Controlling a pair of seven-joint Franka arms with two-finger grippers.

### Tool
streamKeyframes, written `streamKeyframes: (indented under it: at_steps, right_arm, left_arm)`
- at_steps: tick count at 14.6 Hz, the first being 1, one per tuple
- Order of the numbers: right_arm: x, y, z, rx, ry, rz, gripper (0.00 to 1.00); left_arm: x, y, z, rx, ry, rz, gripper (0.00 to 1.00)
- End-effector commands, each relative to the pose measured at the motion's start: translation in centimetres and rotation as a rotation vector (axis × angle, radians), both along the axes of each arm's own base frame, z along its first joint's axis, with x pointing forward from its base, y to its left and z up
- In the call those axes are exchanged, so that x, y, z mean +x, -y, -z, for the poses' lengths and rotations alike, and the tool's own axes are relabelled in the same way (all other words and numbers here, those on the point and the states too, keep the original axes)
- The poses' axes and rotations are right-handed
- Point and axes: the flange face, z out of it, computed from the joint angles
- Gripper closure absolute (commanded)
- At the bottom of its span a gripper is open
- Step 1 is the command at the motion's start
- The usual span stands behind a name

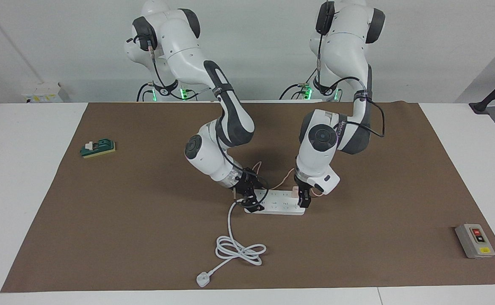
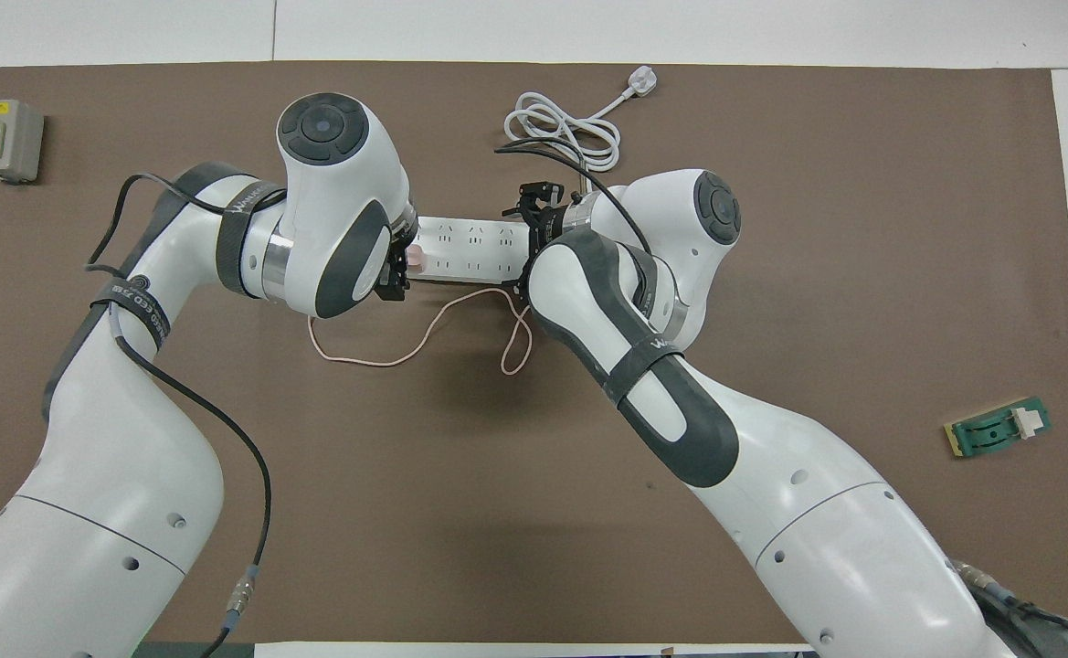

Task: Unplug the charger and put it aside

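The charger point(image 1: 294, 192) is seen plugged into the power strip point(image 1: 277, 205), at the strip's end toward the left arm. Its thin pink cable point(image 2: 406, 343) is laid in loops on the brown mat point(image 1: 357, 237), nearer to the robots than the strip.

The left gripper point(image 1: 302, 200) is lowered at the charger, with its fingers either side of the pink cube. Whether the fingers press on the charger cannot be told.

The right gripper point(image 1: 250, 202) is set down over the strip's other end, where the thick white cord point(image 1: 236, 248) leaves it. Whether it is open or clamped on the strip cannot be told.

The cord is coiled farther from the robots and is ended by a white plug point(image 1: 203, 279). A grey switch box point(image 1: 474, 240) and a green block point(image 1: 98, 148) are noted well apart, at opposite ends of the mat.
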Motion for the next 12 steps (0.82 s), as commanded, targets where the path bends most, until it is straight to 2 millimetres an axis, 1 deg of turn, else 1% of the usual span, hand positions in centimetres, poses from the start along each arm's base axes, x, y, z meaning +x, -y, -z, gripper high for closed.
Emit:
streamKeyframes:
  at_steps: [1,5,9,12]
  right_arm:
    - [0.1,0.2,1.3,-0.012,0.028,-0.030,0.00]
    - [0.2,0.4,1.7,-0.030,0.059,-0.078,0.00]
    - [0.6,1.2,3.2,-0.068,0.066,-0.109,0.00]
    - [0.7,1.2,3.2,-0.061,0.065,-0.103,0.00]
  left_arm:
    - [0.0,0.0,0.4,0.011,0.014,0.007,0.07]
    - [-0.1,0.0,0.4,0.011,0.013,0.007,0.07]
    - [-0.1,0.0,0.4,0.011,0.013,0.007,0.06]
    - [0.0,-0.1,0.4,0.011,0.014,0.007,0.06]
